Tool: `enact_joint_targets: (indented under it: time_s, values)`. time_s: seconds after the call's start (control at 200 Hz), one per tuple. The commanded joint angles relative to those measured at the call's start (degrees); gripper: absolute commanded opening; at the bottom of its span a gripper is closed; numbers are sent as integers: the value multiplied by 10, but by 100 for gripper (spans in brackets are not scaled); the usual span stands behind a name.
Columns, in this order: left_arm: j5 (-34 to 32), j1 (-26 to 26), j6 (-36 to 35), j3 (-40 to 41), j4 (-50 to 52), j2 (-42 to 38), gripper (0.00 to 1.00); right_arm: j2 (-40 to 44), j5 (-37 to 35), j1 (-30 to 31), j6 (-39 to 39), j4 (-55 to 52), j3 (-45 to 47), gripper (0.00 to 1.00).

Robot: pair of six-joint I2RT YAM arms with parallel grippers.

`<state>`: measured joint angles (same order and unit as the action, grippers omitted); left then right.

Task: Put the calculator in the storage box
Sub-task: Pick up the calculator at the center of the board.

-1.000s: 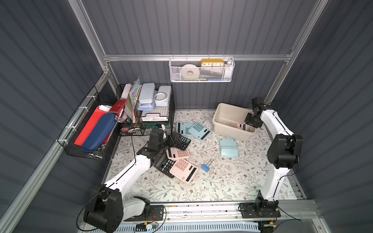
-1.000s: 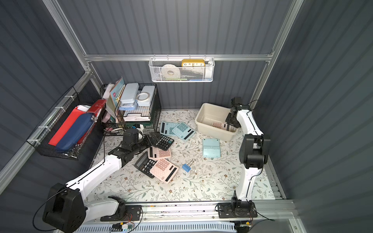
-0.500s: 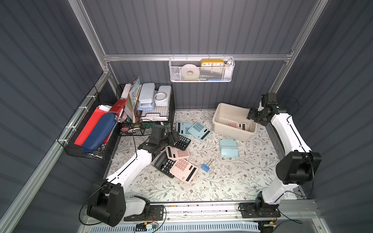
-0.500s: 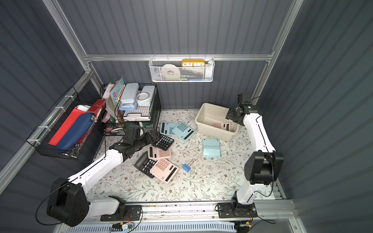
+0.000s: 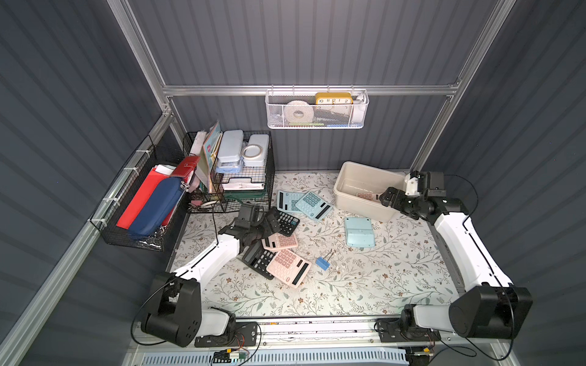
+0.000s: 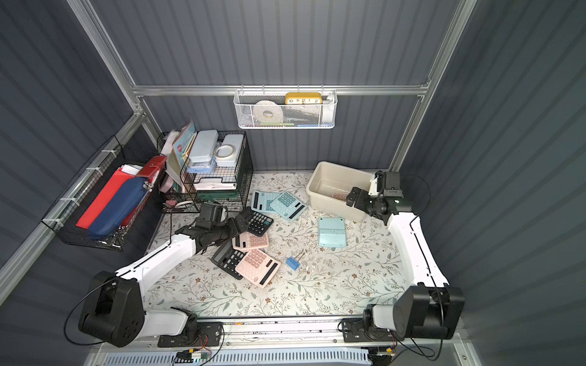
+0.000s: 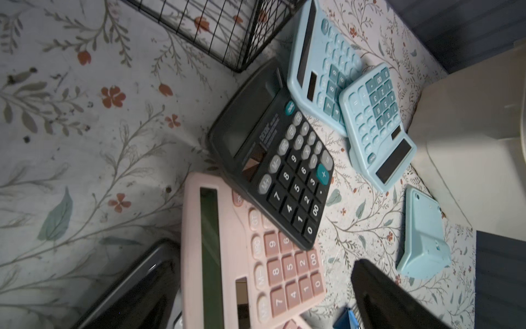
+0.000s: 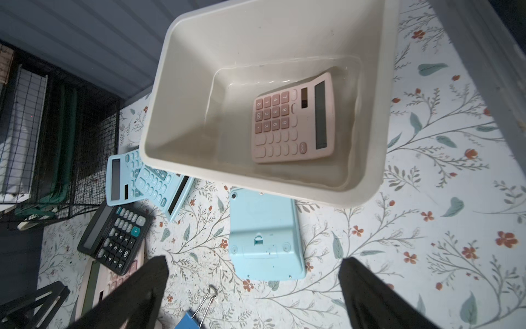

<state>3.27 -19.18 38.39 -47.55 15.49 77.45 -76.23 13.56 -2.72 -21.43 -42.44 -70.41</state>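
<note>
The cream storage box [image 5: 348, 171] stands at the back right of the mat, shown in both top views [image 6: 320, 172]. A pink calculator [image 8: 293, 119] lies flat on its floor, keys up. My right gripper [image 5: 388, 199] hovers over the box's right end, open and empty; in the right wrist view its fingers [image 8: 136, 287] stand wide apart. My left gripper [image 5: 269, 221] is open low over the pile of loose calculators. Between its fingers [image 7: 384, 293] in the left wrist view lies a pink calculator [image 7: 256, 256], with a black calculator [image 7: 279, 159] resting on its edge.
Loose on the mat are two light-blue calculators [image 5: 304, 204], a face-down light-blue one [image 5: 360, 231], another black one [image 5: 257, 258], another pink one [image 5: 288, 267] and a blue binder clip [image 5: 322, 262]. Black wire baskets [image 5: 241, 177] stand back left; a white mesh basket [image 5: 317, 111] hangs on the wall.
The right gripper's jaws have spread wide above the box, and that arm's elbow has swung out to the right. The left gripper has come down lower over the calculators.
</note>
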Motion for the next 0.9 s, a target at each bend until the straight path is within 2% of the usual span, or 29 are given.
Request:
enact_joint_targets:
  time_s: [0.0,0.135,0.285,0.635,0.7,0.8,0.895]
  values:
    - [46,0,25,25,20,-30,98,11,27,8,-9,26,27,99]
    - [60,0,44,42,11,-42,93,13,18,11,-12,19,35,99]
    - [48,4,60,50,14,-34,86,14,24,12,-13,13,35,99]
    - [40,34,78,83,10,-51,91,19,43,16,-20,19,41,99]
    - [63,45,80,92,-9,-47,86,18,45,17,-22,21,42,99]
    - [94,53,85,96,-33,-42,71,16,50,18,-24,23,42,99]
    - [104,54,90,96,-44,-36,65,17,50,19,-23,23,44,99]
